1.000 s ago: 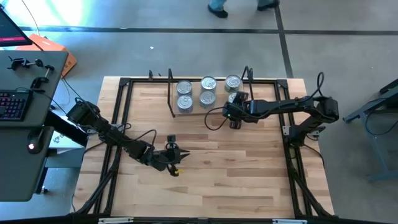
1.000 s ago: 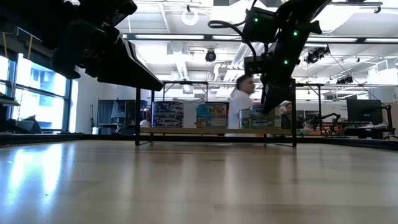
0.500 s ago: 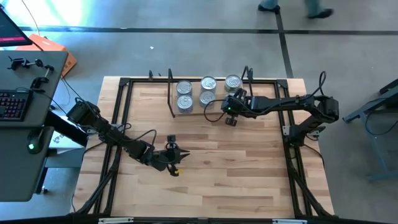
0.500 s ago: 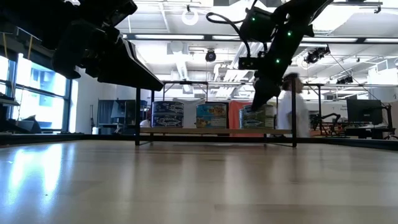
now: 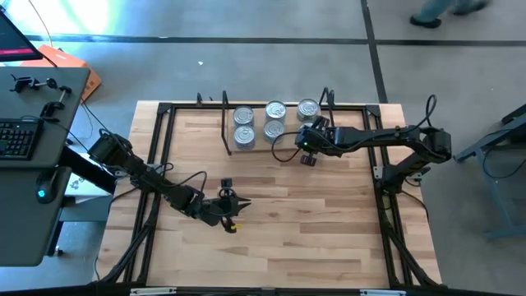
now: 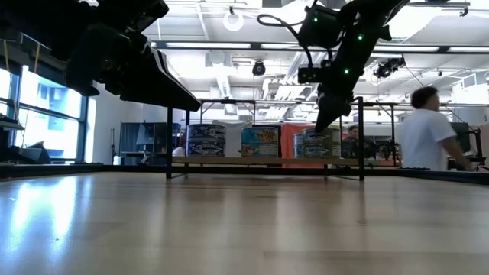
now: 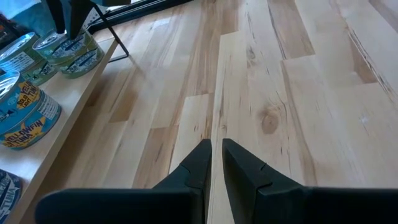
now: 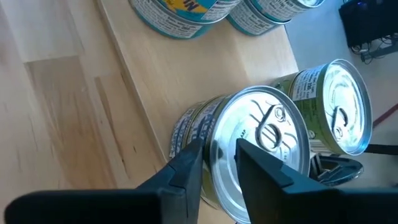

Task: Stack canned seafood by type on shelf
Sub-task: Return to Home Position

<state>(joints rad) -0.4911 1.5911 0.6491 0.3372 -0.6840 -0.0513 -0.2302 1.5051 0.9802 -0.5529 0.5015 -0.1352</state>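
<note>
The shelf (image 5: 257,123) stands at the table's far middle with several silver-lidded tins of canned seafood in rows: blue-labelled ones (image 5: 243,136) at its left and green-labelled ones (image 5: 307,108) at its right. My right gripper (image 5: 311,131) reaches over the shelf's near right part, shut on a silver-lidded tin (image 8: 267,130) that stands in front of a green-labelled tin (image 8: 336,106). My left gripper (image 5: 230,205) waits over the bare table's left middle, shut and touching nothing (image 7: 216,163). My right gripper pinches the tin's rim on its near side (image 8: 217,155). One finger (image 8: 186,171) is outside on the wall and the other (image 8: 261,168) is over the lid, beside the pull tab. The fingers slant down from the table's right near side. The tin stays upright; its base is hidden.
Black wire end loops (image 5: 225,123) rise at both ends of the shelf. A black frame (image 5: 164,111) runs round the tabletop. A wide stretch of bare wood (image 5: 312,214) lies near the front edge. A person (image 6: 428,130) walks in the room behind.
My right gripper has shifted slightly toward the shelf, coming over the near right tin, and its fingers have shut on that tin's rim. The person in the room behind has walked across to the right.
</note>
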